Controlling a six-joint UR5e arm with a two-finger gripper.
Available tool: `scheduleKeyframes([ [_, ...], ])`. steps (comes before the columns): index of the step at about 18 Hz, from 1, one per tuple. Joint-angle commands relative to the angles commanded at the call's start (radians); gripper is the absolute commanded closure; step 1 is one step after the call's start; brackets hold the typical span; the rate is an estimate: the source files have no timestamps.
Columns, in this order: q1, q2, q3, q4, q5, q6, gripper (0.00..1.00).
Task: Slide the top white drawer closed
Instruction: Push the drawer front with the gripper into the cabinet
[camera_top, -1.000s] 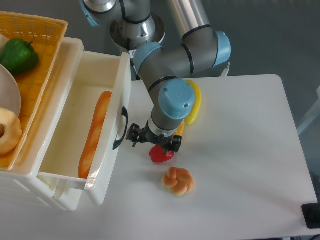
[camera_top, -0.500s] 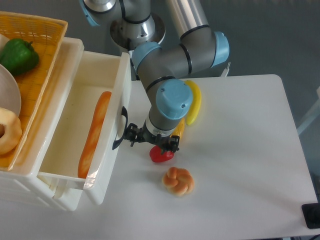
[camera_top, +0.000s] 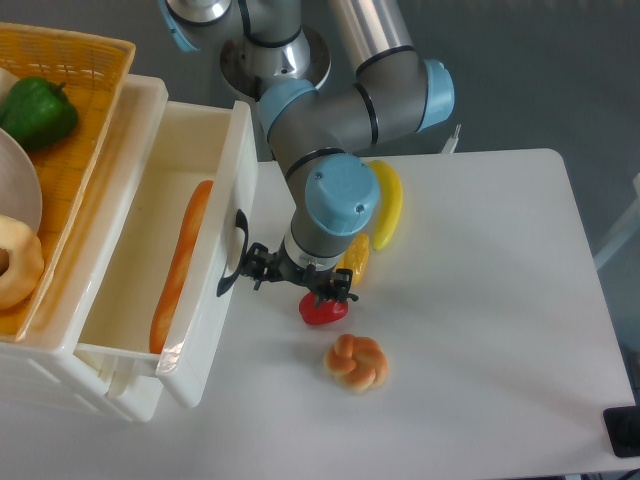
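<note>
The top white drawer (camera_top: 215, 240) stands pulled out at the left, its front panel facing the table and its curved black handle (camera_top: 232, 255) on that panel. A long orange bread stick (camera_top: 178, 265) lies inside it. My gripper (camera_top: 295, 281) points down just right of the panel, its left side at the handle. Its black linkage is spread wide under the wrist, so it is open with nothing held. The fingertips are in view below the wrist.
A red pepper (camera_top: 322, 309) lies right under the gripper, a knotted bun (camera_top: 356, 362) in front of it, and a yellow banana (camera_top: 387, 203) and an orange item (camera_top: 356, 255) behind. An orange wicker basket (camera_top: 85, 60) with a green pepper (camera_top: 38, 112) sits on the drawer unit.
The gripper has moved left against the drawer's front, and the front panel has slid a little to the left with it.
</note>
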Motion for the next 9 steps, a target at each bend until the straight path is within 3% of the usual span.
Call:
scheduleKeyframes([
  [9, -0.028, 0.006, -0.002, -0.006, -0.006, -0.008, 0.0],
])
